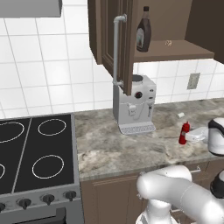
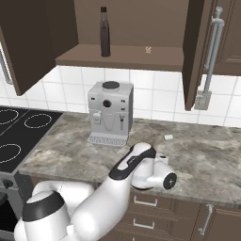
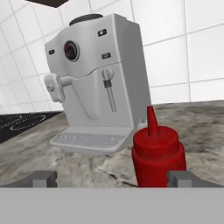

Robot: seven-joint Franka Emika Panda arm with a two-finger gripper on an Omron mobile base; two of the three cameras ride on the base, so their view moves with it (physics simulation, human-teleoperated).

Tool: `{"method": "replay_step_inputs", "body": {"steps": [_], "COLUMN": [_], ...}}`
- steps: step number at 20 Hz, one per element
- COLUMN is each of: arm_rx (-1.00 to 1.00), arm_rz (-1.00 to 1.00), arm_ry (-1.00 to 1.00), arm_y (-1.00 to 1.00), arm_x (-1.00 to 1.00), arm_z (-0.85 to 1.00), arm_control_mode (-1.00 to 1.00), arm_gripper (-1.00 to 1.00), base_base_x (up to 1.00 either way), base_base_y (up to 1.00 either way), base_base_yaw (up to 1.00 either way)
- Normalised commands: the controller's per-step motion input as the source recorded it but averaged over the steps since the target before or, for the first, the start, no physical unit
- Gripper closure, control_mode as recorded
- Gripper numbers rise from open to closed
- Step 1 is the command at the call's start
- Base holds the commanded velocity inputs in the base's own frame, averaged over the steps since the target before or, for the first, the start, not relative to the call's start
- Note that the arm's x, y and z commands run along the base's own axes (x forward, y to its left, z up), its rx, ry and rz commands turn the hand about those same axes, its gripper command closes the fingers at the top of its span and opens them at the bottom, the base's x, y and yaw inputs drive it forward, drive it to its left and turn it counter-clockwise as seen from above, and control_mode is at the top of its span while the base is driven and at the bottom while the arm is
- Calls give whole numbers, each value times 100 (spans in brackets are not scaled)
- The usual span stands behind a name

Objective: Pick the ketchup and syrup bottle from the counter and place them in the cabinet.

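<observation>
The ketchup, a small red squeeze bottle, stands upright on the counter right of the coffee machine; it is also in the left base view. My gripper is low over the counter, level with the bottle and open. The bottle is just ahead of the fingertips, close to the right one, and I see no touch. In the left base view the gripper reaches in from the right beside the bottle. The syrup bottle stands upright on the shelf of the open cabinet.
A grey coffee machine stands against the tiled wall under the open cabinet door. The black stovetop lies to the left. A small white item lies on the counter behind the ketchup.
</observation>
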Motion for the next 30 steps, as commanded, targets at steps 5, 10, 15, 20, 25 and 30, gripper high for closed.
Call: {"method": "replay_step_inputs", "body": {"steps": [5,10,15,20,25,30], "arm_rx": [0,0,0,0,0,0], "arm_rz": [-2,-3,-1,-1,0,0], "arm_ry": [0,0,0,0,0,0], "arm_y": [-9,-7,-4,-1,0,0], "arm_x": [20,19,1,6,15,12], "arm_z": [-17,-16,-5,-4,-6,-6], "arm_control_mode": [-100,-100,-100,-100,-100,-100], "arm_gripper": [-100,-100,-100,-100,-100,100], "base_base_x": [0,0,0,0,0,0], "base_base_y": [0,0,0,0,0,0], "base_base_yaw": [0,0,0,0,0,0]}}
